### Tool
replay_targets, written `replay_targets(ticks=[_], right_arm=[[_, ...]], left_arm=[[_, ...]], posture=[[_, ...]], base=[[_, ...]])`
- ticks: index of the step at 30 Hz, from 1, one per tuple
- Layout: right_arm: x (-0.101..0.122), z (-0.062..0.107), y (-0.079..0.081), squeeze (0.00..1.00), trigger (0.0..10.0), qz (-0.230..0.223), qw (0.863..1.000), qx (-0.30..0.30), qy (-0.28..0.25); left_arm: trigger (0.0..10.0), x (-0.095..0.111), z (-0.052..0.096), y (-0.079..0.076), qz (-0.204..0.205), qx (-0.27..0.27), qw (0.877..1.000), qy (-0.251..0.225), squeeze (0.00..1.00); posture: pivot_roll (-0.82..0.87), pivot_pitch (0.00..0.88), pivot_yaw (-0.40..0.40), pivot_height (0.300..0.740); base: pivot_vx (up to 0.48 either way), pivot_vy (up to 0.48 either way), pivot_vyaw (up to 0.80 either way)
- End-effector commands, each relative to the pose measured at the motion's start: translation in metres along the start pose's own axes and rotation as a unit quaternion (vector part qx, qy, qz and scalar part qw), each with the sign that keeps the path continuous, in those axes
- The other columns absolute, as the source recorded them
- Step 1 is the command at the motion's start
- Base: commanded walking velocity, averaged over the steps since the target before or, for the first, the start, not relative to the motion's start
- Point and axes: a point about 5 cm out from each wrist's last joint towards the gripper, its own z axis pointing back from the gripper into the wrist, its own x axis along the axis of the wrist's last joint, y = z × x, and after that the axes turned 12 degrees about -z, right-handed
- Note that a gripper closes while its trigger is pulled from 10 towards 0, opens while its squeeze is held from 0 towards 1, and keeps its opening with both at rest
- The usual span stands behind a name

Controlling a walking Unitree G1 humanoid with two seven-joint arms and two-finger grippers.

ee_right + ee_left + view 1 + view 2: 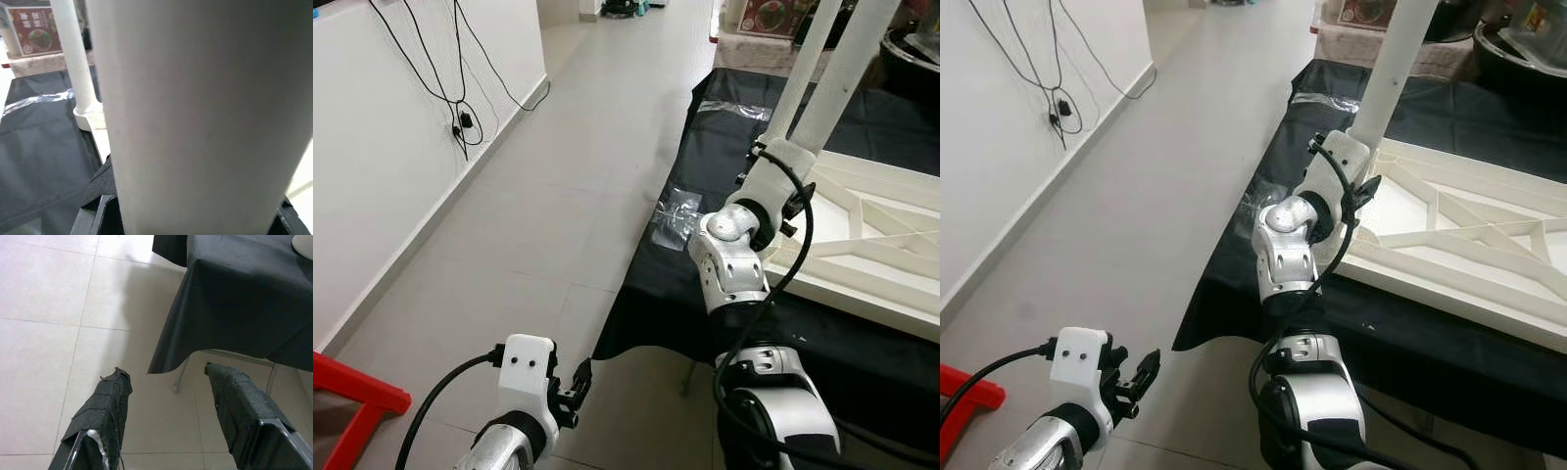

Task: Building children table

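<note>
Left gripper (166, 421), nearest the camera, hangs low over the tiled floor (538, 196) at near left, fingers spread apart, nothing between them. Right gripper (781, 201) reaches up at the near-left corner of the upturned white table top (871, 245), clamped around a white table leg (842, 69) standing upright there. A second white leg (73, 54) stands beyond. Black cloth (724, 323) lies under the top. Far off, a red printed box (36, 32); its writing is unreadable.

White table leg (195, 112) hides the right gripper's fingers — top cut off.
</note>
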Motion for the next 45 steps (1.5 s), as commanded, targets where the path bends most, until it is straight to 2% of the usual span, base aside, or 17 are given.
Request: replay_targets(ticks=[1,8,32,35,37,39,43,45], right_arm=[[-0.046,0.006,-0.021,0.0,10.0,0.042,0.992,-0.055,0.102],[-0.041,0.011,-0.01,0.0,10.0,0.032,0.995,-0.025,0.095],[-0.045,0.019,-0.005,0.0,10.0,0.033,0.995,-0.005,0.098],[-0.035,0.018,0.001,0.0,10.0,0.023,0.997,0.004,0.078],[-0.017,0.015,0.011,0.0,10.0,0.003,0.998,0.016,0.053],[-0.013,0.014,0.013,0.0,10.0,-0.002,0.999,0.019,0.046],[0.017,0.007,0.028,0.0,10.0,-0.043,0.998,0.034,0.015],[0.023,0.006,0.031,0.0,10.0,-0.05,0.998,0.037,0.01]], left_arm=[[10.0,-0.006,-0.001,0.0,-0.001,0.002,1.0,0.013,0.0],[10.0,-0.007,-0.003,0.0,-0.001,0.0,1.0,0.011,0.0],[10.0,-0.008,-0.004,0.0,-0.001,-0.001,1.0,0.009,0.0],[10.0,-0.008,-0.004,0.0,-0.001,-0.001,1.0,0.01,0.0],[10.0,-0.008,-0.004,0.0,-0.001,-0.001,1.0,0.009,0.0],[10.0,-0.008,-0.004,0.0,-0.001,-0.001,1.0,0.009,0.0],[10.0,-0.008,-0.005,0.0,-0.002,-0.001,1.0,0.008,0.0],[10.0,-0.008,-0.005,0.0,-0.001,-0.001,1.0,0.008,0.0]], posture=[[0.16,0.143,-0.042,0.74],[0.15,0.127,-0.044,0.74],[0.15,0.114,-0.045,0.74],[0.15,0.121,-0.045,0.74],[0.15,0.121,-0.045,0.74],[0.15,0.121,-0.045,0.74],[0.15,0.123,-0.044,0.74],[0.15,0.123,-0.044,0.74]], base=[[0.0,0.0,0.0],[0.0,0.0,0.0],[0.0,0.0,0.0],[0.0,0.0,0.0],[0.0,0.0,0.0],[0.0,0.0,0.0],[0.0,0.0,0.0],[0.0,0.0,0.0]])
